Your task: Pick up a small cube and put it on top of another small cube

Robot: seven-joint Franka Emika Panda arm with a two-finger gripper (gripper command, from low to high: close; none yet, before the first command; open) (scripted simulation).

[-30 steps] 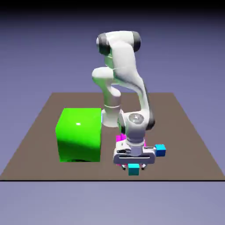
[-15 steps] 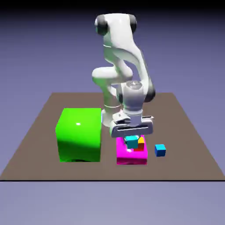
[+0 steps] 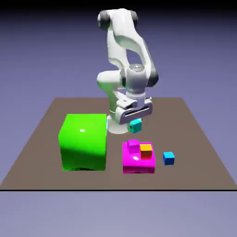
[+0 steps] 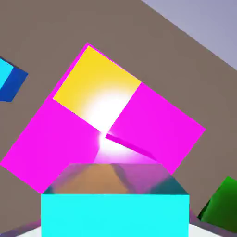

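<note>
My gripper (image 3: 134, 122) is shut on the small teal cube (image 3: 136, 125) and holds it in the air, above and slightly behind the magenta block (image 3: 138, 162). On that block sit a small orange cube (image 3: 146, 150) and a small magenta cube (image 3: 134, 144) side by side. In the hand view the teal cube (image 4: 115, 213) fills the bottom edge and hides the fingertips. Below it lie the orange cube (image 4: 97, 85), the small magenta cube (image 4: 157, 125) and the magenta block (image 4: 46, 143).
A big green cube (image 3: 83, 141) stands at the exterior view's left of the magenta block; its corner (image 4: 222, 208) shows in the hand view. A small blue cube (image 3: 168, 158) rests on the table to the block's right, seen also as the blue cube (image 4: 9, 78).
The gripper closed on the teal cube near the table's front edge, then lifted it up and back over the magenta block. The other cubes have not moved.
</note>
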